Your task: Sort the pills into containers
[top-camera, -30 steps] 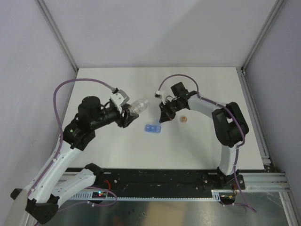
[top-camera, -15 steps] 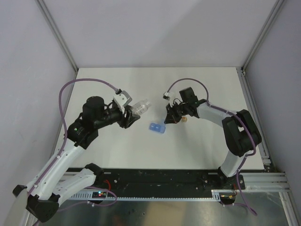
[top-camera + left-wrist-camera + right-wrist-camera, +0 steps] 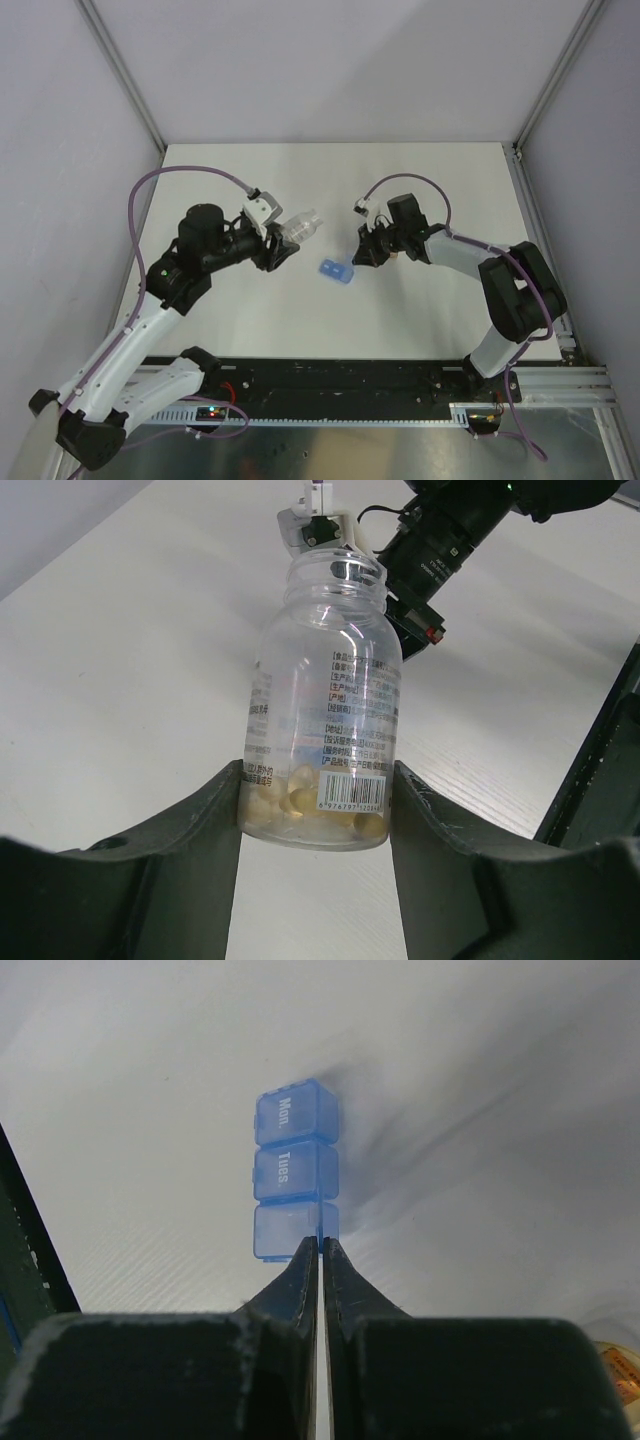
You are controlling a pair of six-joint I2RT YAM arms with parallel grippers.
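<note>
The containers (image 3: 336, 271), a translucent blue strip of three joined boxes with the near lid raised and the other two down, lie flat at mid-desk between the two arms, just ahead of the right claw (image 3: 362, 255) and well nearer to it than to the left. Seen from the right wrist, the strip's long axis runs straight away from the claw: the boxes marked "Mon." and "Tues" sit beyond, and the near, unreadable box meets the fingertips at its right corner. That claw is pressed fully together, tips on or against the near box's edge; whether it has caught a lid tab cannot be told. The pills (image 3: 310, 815) are an amber mass in the bottom of a clear bottle (image 3: 325, 700), uncapped, which the left claw (image 3: 318, 825) holds clamped low on its sides, mouth pointed across towards the right arm and tilted above the desk to the strip's left. By the look of it, the near box's lid is already lifted. The desk (image 3: 430, 190) is plain white and matt, walled by pale grey panels (image 3: 330, 70).
</note>
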